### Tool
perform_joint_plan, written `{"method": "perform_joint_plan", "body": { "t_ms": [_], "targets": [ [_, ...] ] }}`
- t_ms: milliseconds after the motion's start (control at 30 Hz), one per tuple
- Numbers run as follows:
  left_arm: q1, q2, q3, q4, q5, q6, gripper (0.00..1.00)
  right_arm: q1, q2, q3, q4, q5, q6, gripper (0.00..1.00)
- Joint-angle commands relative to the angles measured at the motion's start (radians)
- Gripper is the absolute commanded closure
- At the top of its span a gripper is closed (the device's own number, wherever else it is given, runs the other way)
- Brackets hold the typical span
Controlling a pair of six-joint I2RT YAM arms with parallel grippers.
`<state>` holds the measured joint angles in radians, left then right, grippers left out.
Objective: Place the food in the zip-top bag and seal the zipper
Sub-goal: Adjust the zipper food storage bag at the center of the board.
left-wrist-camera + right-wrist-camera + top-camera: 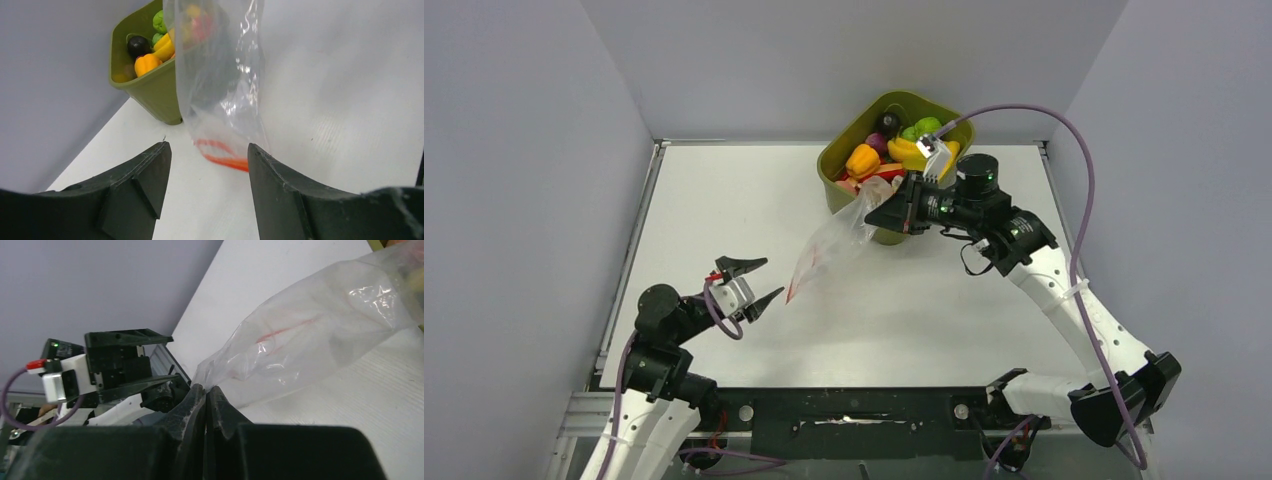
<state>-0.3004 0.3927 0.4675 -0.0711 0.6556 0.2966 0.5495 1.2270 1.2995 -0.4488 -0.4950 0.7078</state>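
The clear zip-top bag (834, 245) hangs slanted in the air. Its top end is pinched in my shut right gripper (876, 212) beside the tub, and its orange-red zipper (792, 292) is at the low end well above the table. In the right wrist view my right gripper (206, 388) grips a corner of the bag (310, 340). My left gripper (769, 278) is open and empty just short of the zipper (227, 161), which sits between and beyond the fingertips (159, 150). The food (864, 158) lies in the tub. I see no food inside the bag (220, 75).
The olive-green tub (834, 165) stands at the table's back, right behind the bag, and holds an orange pepper (146, 63), bananas, green and dark pieces. Grey walls close off the left, back and right.
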Motion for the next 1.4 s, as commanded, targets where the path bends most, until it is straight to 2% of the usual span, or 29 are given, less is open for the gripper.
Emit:
{"method": "perform_joint_plan", "body": {
  "t_ms": [0,200,400,633,767,933,1200,1367],
  "targets": [
    [-0.002,-0.014,0.006,-0.124,0.038,0.232,0.43,-0.064,-0.051,0.033,0.130,-0.217,0.102,1.00],
    [-0.002,-0.021,0.003,-0.168,0.062,0.292,0.42,-0.093,-0.055,0.053,0.149,-0.263,0.134,1.00],
    [-0.002,-0.036,-0.023,-0.100,0.142,0.236,0.42,-0.101,-0.052,0.038,0.255,-0.315,0.233,1.00],
    [-0.003,-0.073,-0.065,0.065,0.259,0.063,0.41,-0.099,-0.047,0.037,0.325,-0.277,0.287,1.00],
    [-0.002,-0.102,-0.081,0.157,0.312,-0.047,0.40,-0.099,-0.054,-0.017,0.406,-0.238,0.376,1.00],
    [-0.002,-0.153,-0.141,0.252,0.278,-0.109,0.41,-0.098,-0.065,-0.066,0.486,-0.210,0.457,1.00],
    [-0.002,-0.138,-0.136,0.184,0.238,-0.015,0.53,-0.099,-0.069,-0.057,0.486,-0.192,0.481,1.00],
    [-0.002,-0.140,-0.141,0.196,0.193,0.010,0.55,-0.093,-0.069,-0.068,0.510,-0.201,0.504,1.00]
  ]
}}
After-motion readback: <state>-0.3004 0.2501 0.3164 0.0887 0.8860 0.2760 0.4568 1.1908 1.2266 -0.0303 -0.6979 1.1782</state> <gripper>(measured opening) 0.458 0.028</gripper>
